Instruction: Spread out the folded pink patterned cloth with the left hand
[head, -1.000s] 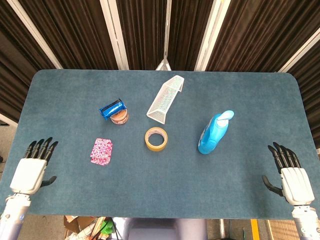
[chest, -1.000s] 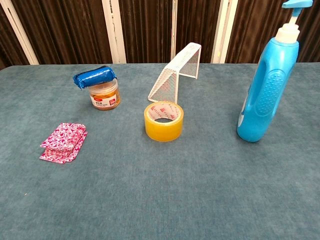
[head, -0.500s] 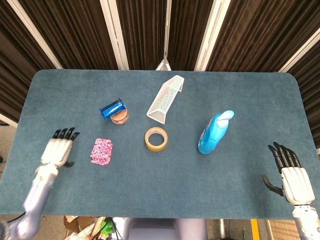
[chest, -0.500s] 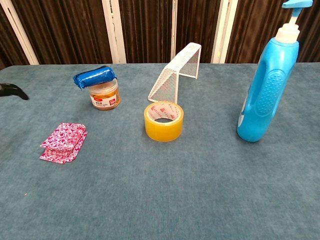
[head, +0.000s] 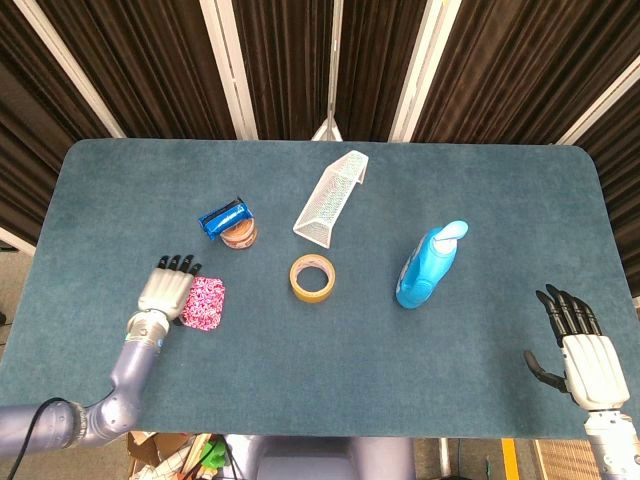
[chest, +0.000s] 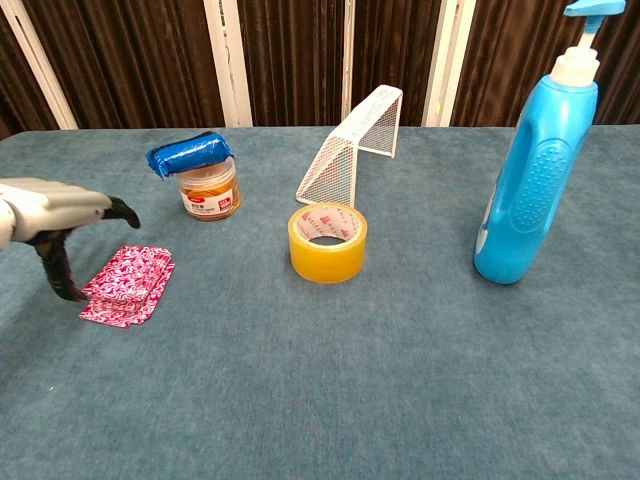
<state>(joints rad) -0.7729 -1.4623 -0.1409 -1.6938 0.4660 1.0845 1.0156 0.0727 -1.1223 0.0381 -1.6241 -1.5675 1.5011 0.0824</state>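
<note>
The folded pink patterned cloth (head: 205, 304) (chest: 128, 286) lies flat on the blue table, left of centre. My left hand (head: 168, 292) (chest: 62, 222) hovers over its left edge, palm down with fingers spread and nothing held. In the chest view its thumb points down just beside the cloth's left corner. My right hand (head: 583, 355) hovers open above the table's near right corner, far from the cloth, and shows only in the head view.
A small jar with a blue packet on top (head: 232, 224) (chest: 205, 177) stands just behind the cloth. A yellow tape roll (head: 312, 276) (chest: 328, 242), a white wire rack (head: 331, 198) (chest: 354, 144) and a blue pump bottle (head: 427, 265) (chest: 537, 165) stand further right.
My left hand has moved rightward across the table from the near left edge to the left side of the cloth. The cloth and right hand have stayed still.
</note>
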